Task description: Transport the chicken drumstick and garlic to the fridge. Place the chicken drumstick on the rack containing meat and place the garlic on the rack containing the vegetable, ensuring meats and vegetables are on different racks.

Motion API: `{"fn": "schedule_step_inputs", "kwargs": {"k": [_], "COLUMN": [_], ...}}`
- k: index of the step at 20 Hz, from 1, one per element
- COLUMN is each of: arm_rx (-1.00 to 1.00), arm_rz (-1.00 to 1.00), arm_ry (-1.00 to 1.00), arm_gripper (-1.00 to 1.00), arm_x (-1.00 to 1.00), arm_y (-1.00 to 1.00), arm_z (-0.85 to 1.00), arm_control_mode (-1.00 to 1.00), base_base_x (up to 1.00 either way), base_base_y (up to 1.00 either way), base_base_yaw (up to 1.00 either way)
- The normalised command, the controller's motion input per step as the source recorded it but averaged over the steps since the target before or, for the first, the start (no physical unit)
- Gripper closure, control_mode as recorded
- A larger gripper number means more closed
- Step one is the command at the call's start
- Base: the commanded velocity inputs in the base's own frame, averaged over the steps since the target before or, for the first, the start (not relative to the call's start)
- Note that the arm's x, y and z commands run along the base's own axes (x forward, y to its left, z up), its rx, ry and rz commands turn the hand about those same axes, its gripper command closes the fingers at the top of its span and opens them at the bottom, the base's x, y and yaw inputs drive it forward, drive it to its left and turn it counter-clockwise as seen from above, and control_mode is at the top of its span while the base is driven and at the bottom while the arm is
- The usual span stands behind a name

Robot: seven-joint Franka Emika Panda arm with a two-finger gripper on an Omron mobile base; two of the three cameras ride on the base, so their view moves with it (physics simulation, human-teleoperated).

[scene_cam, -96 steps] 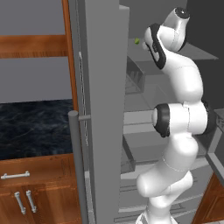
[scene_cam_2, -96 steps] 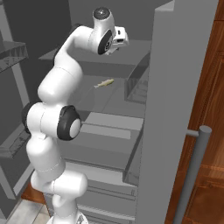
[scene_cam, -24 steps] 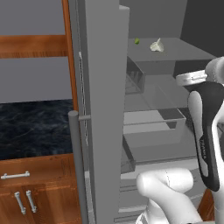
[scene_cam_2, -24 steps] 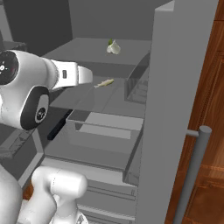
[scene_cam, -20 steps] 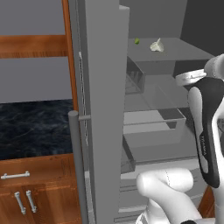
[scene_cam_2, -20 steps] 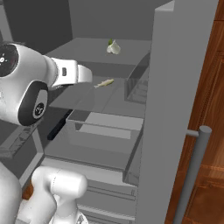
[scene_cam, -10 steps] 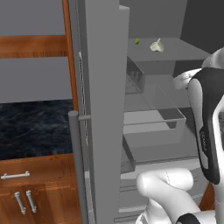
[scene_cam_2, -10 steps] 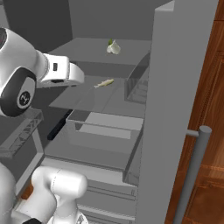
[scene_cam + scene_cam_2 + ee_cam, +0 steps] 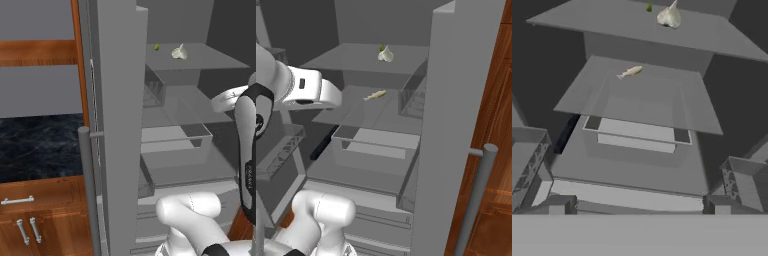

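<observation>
The fridge (image 9: 466, 100) stood open. The garlic (image 9: 668, 17) lay on the rack containing the vegetable (image 9: 602, 25), the uppermost shelf, just beside the tiny green vegetables (image 9: 649, 7). On the rack containing meat (image 9: 662, 100), 1 level lower, a small pale piece (image 9: 630, 72) lay near the far edge; no brown-orange chicken drumstick could be made out.

The likely risk was the white arm (image 9: 306, 90), drawn back from the shelves, clipping a shelf edge or the left door bin (image 9: 527, 160) if it swung. A drumstick later set on the top shelf would mix meat with vegetables.

I could not tell how far open the gripper was, or whether it held anything.
</observation>
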Motion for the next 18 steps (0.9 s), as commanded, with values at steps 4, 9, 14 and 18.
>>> {"fn": "schedule_step_inputs", "kwargs": {"k": [4,9,14,18], "arm_rx": [0.0,0.0,0.0,0.0], "arm_rz": [0.0,0.0,0.0,0.0], "arm_ry": [0.0,0.0,0.0,0.0], "arm_gripper": [-1.0,-1.0,-1.0,-1.0], "arm_x": [0.0,0.0,0.0,0.0], "arm_y": [0.0,0.0,0.0,0.0], "arm_z": [0.0,0.0,0.0,0.0], "arm_control_mode": [1.0,1.0,1.0,1.0], "base_base_x": [-0.96,-1.0,-1.0,-1.0], "base_base_y": [0.14,0.2,0.23,0.3], "base_base_yaw": [0.0,0.0,0.0,0.0]}}
